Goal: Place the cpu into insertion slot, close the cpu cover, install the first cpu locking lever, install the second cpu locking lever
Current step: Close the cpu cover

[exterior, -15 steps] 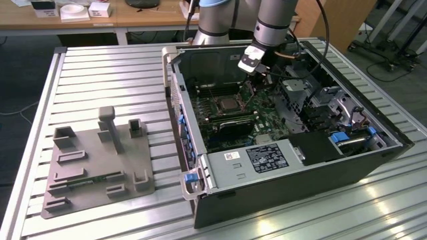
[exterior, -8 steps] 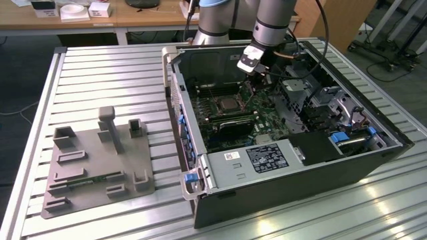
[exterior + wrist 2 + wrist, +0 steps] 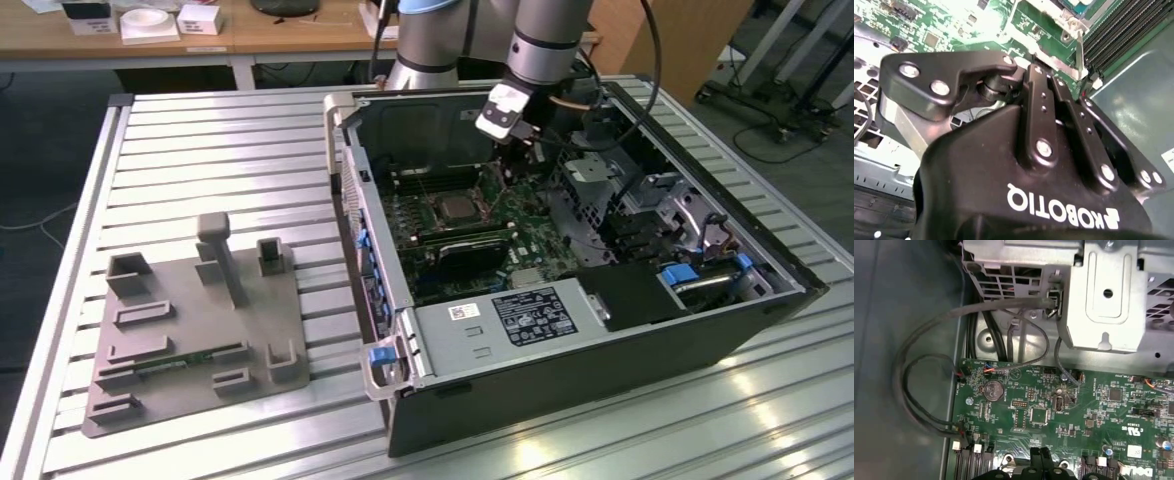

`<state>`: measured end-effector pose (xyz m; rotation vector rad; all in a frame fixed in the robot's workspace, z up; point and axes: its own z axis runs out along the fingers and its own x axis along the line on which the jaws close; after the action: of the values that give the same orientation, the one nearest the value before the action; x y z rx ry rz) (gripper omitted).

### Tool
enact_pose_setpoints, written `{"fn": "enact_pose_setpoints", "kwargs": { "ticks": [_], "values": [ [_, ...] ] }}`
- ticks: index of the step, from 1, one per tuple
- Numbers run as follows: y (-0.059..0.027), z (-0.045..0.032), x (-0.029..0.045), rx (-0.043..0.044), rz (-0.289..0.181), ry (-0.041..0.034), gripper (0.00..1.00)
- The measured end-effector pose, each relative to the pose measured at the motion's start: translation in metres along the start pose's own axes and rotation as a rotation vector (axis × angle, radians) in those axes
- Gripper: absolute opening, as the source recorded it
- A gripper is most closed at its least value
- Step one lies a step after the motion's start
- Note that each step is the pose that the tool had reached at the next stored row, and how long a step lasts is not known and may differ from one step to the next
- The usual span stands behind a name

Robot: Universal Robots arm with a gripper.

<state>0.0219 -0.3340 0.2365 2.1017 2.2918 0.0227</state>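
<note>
One tool point(image 3: 1040, 455), one insertion slot point(image 3: 461, 207)

The open case point(image 3: 350, 170) leaves me free room straight down onto the insertion slot point(image 3: 458, 207). On the exterior view's right, a metal drive cage point(image 3: 601, 178) and loose black cables point(image 3: 911, 390) crowd me.

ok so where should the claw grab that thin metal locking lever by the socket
Probably near its end closest to the claw, coming down from above the board: the locking lever is a slim bare rod along the edge of the insertion slot, with memory slots close on its far side, leaving little room sideways.
</note>
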Motion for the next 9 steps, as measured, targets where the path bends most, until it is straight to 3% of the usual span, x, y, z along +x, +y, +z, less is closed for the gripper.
{"fn": "enact_pose_setpoints", "kwargs": {
  "ticks": [9],
  "values": [
    [-0.0109, -0.0012, 0.0009, -0.0052, 0.0, -0.0006, 0.1]
  ]
}}
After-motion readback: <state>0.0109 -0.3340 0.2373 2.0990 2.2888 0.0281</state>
